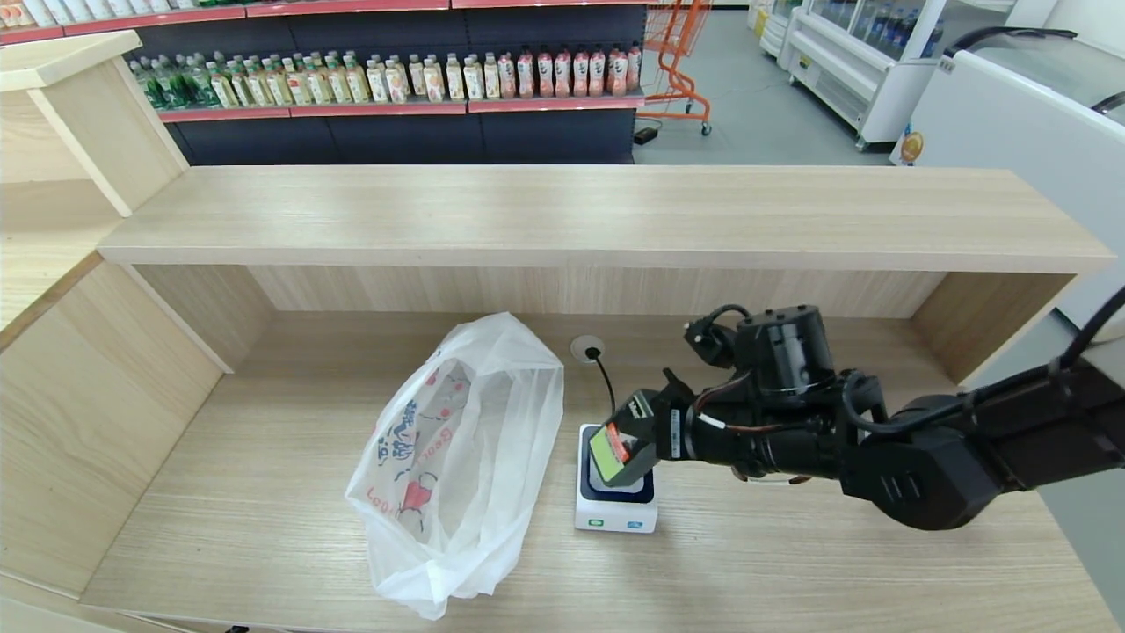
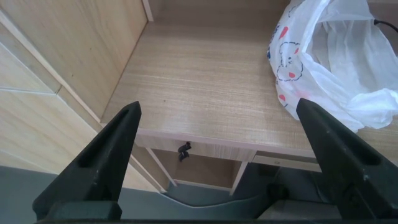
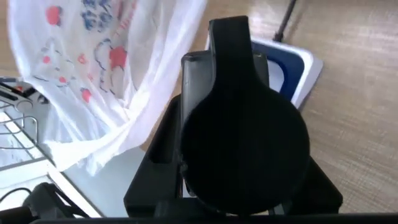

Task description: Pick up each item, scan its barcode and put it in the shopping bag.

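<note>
The right gripper (image 1: 626, 444) is clamped on a small green-and-red item (image 1: 608, 453), tilted just over the scanner (image 1: 615, 514). I'd say that is to let the window read the barcode. The scanner sits mid-counter toward the front edge, its cable (image 1: 605, 378) running to a hole near the back wall. Just beside it on the left, the shopping bag (image 1: 466, 457) stands open-mouthed on the counter (image 1: 264, 527), ready for the drop. The left gripper (image 2: 219, 109) hangs spread wide and empty off the counter's front left corner.

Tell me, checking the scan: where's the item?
Head view: the green item sits in the right gripper over the white scanner, just right of the shopping bag.
</note>
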{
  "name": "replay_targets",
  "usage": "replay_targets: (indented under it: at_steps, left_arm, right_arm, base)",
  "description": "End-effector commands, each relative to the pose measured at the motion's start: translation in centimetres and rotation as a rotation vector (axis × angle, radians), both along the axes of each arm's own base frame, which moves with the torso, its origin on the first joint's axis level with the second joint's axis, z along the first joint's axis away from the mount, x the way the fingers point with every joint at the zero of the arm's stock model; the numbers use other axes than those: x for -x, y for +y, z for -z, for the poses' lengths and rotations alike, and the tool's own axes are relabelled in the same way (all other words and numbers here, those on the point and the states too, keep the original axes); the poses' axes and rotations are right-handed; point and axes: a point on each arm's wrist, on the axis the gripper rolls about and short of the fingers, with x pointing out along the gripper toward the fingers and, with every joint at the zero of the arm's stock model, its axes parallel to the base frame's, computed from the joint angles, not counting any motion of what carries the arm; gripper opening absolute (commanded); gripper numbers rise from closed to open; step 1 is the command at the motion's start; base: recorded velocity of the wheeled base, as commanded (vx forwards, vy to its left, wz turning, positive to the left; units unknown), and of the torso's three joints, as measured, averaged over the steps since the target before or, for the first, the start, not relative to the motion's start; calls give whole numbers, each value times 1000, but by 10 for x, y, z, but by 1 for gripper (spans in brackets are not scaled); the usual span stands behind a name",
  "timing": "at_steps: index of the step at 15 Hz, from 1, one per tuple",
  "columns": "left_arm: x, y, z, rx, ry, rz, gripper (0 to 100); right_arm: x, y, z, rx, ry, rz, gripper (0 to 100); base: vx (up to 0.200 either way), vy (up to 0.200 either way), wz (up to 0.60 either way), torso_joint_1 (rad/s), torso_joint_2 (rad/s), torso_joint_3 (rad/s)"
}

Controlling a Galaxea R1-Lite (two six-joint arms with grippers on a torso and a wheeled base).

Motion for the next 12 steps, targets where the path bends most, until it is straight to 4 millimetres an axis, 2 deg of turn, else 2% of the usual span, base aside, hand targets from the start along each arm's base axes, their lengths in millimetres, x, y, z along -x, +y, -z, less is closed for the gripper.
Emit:
replay_targets:
  at_steps: [1, 2, 3, 6, 9, 12]
  left_arm:
    - [0, 0, 0, 0, 0, 1, 100]
    - [0, 0, 0, 0, 0, -1, 100]
    - [0, 0, 0, 0, 0, -1, 100]
    - [0, 0, 0, 0, 0, 1, 100]
    - [0, 0, 0, 0, 0, 1, 100]
    - [0, 0, 0, -3, 2, 1, 100]
  right_arm:
    - [22, -10, -55, -69, -163, -29, 0]
    - [36, -23, -73, -26, -279, -53, 0]
    - [50, -39, -78, 36, -346, -36, 0]
    - [81, -68, -55, 124, -351, -14, 0]
    - [95, -77, -42, 127, -324, -18, 0]
    - [95, -77, -41, 112, -309, -9, 0]
  base:
    - [0, 0, 0, 0, 0, 0]
    - [0, 0, 0, 0, 0, 0]
    - [0, 0, 0, 0, 0, 0]
    - [0, 0, 0, 0, 0, 0]
    - [0, 0, 0, 0, 0, 0]
    - [0, 0, 0, 0, 0, 0]
